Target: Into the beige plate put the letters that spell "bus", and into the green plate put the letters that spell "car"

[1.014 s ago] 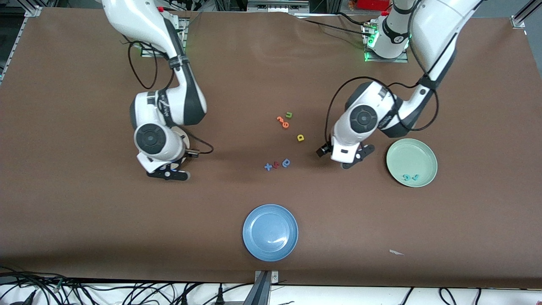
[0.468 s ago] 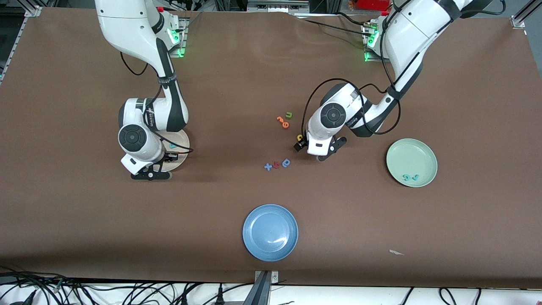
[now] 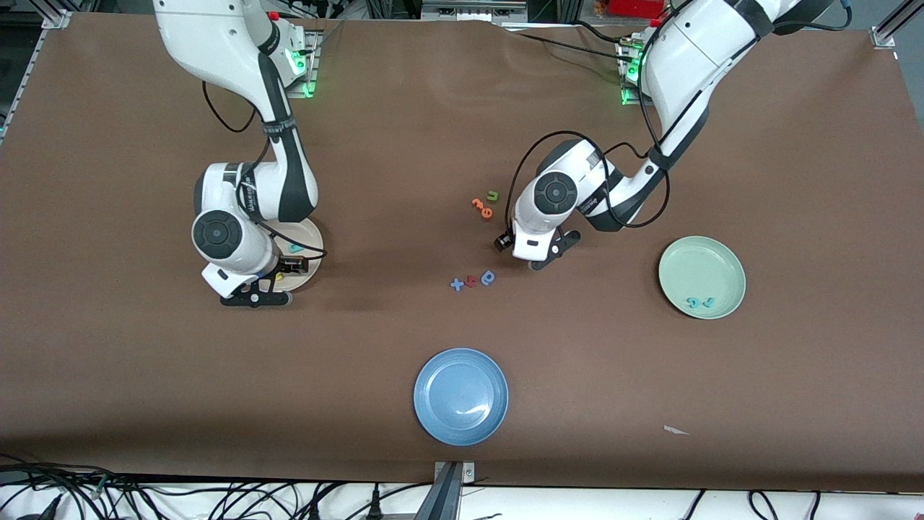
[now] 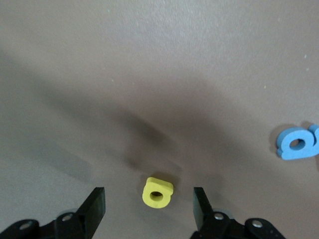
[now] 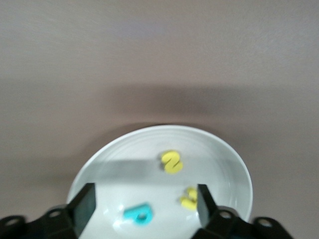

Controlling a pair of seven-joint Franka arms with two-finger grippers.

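Both pairs of jaws stand apart with nothing gripped: your left gripper (image 4: 148, 209) brackets the yellow "a" (image 4: 157, 191), which lies flat on the brown table (image 3: 794, 404) between the fingers but touched by neither, and your right gripper (image 5: 142, 205) hangs wide over the beige plate (image 5: 219, 154), holding nothing. Taking that yellow "a" as your landmark, the blue rounded letter (image 4: 297, 143) sits near it, nearer the front camera, and the green plate (image 3: 729, 253) lies well apart toward the left arm's end of the table, with the teal "c" (image 3: 693, 303) and teal "r" (image 3: 709, 302) already in it. In the beige plate, toward the right arm's end, you can see the teal "b" (image 5: 138, 215), the yellow "s" (image 5: 172, 162) and the yellow "u" (image 5: 189, 199). Your risk now is the pinch: the foam piece is small and light, so if one finger meets it first it may skid or tip up and squirt out. Watch too that a dragged letter does not slide toward the blue one, and that the lift does not shed it short of the green plate.
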